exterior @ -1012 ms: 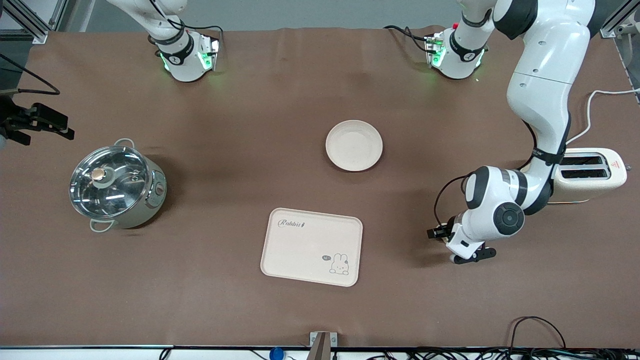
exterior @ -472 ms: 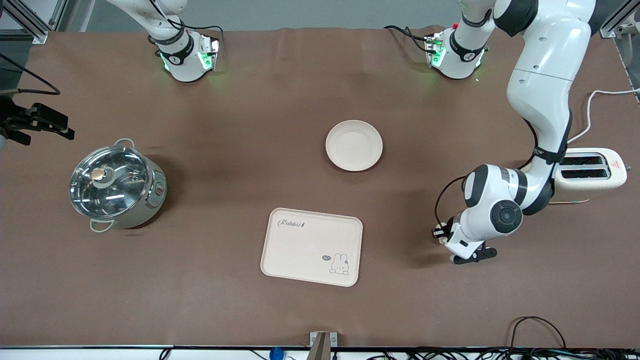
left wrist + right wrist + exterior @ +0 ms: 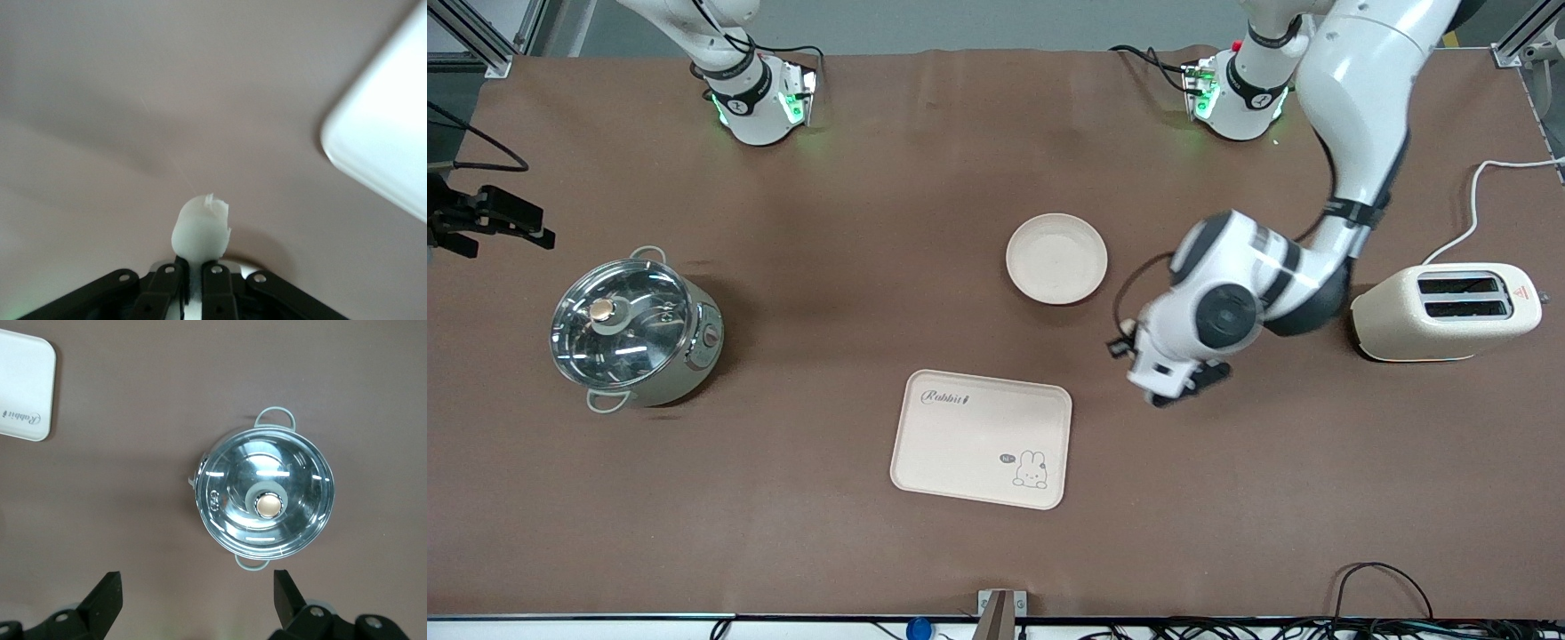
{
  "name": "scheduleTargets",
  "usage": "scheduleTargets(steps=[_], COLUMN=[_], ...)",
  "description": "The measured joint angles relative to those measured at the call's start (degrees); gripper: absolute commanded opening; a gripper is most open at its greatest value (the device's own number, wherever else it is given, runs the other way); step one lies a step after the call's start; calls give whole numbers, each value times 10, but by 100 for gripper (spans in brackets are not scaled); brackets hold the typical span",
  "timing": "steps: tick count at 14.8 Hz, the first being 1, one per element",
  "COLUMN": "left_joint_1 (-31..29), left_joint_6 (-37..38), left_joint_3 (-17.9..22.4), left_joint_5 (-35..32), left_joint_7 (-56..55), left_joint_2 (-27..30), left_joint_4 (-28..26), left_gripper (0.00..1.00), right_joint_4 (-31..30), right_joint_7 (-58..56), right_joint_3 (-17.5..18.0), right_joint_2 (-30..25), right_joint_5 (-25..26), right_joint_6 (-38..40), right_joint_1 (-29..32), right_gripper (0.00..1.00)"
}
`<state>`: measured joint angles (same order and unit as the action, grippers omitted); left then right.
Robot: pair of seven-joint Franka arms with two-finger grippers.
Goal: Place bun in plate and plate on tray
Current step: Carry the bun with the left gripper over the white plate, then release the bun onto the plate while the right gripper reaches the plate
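Cream-white, the bun (image 3: 201,229) sits pinched between the closed fingers of the left gripper (image 3: 1123,339), which hangs over bare brown table (image 3: 871,222) between the plate (image 3: 1056,259) and the tray (image 3: 981,439), toward the left arm's end from both. Taking the tray as landmark, the plate lies farther from the front camera than it and holds nothing, the toaster (image 3: 1445,311) stands well toward the left arm's end, and the lidded pot (image 3: 633,328) stands toward the right arm's end. Above that pot waits the right gripper (image 3: 195,603), its fingers spread wide and holding nothing.
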<state>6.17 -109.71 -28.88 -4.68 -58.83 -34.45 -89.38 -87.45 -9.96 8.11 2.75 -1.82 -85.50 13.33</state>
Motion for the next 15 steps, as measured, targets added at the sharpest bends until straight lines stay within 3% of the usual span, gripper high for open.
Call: scheduleTargets(steps=[3, 8, 10, 12, 13, 14, 15], left_joint_1=[24, 42, 44, 49, 54, 57, 59], left_joint_6=[-2, -38, -102, -167, -190, -203, -210], left_joint_3=[-36, -56, -59, -60, -60, -60, -60], left_joint_5=[0, 0, 0, -1, -5, -9, -12], left_joint_7=[-82, -137, -145, -153, -157, -161, -167], left_joint_2=[-8, -16, -19, -27, -33, -38, -42], left_joint_4=[-24, -85, -139, -183, -197, -206, -209], left_gripper=[4, 5, 5, 9, 22, 46, 95], right_joint_4=[-1, -41, -67, -96, -117, -144, -178], right_joint_7=[0, 38, 110, 189, 227, 259, 285], right_joint_3=[1, 3, 7, 12, 14, 16, 18], right_joint_2=[9, 11, 13, 15, 16, 17, 17], right_joint_5=[-4, -71, -105, -116, -126, -143, -162], right_joint_6=[38, 51, 25, -24, -59, -102, -154], right_joint_1=[0, -2, -33, -102, -139, -171, -200], right_gripper=[100, 100, 100, 100, 100, 100, 100])
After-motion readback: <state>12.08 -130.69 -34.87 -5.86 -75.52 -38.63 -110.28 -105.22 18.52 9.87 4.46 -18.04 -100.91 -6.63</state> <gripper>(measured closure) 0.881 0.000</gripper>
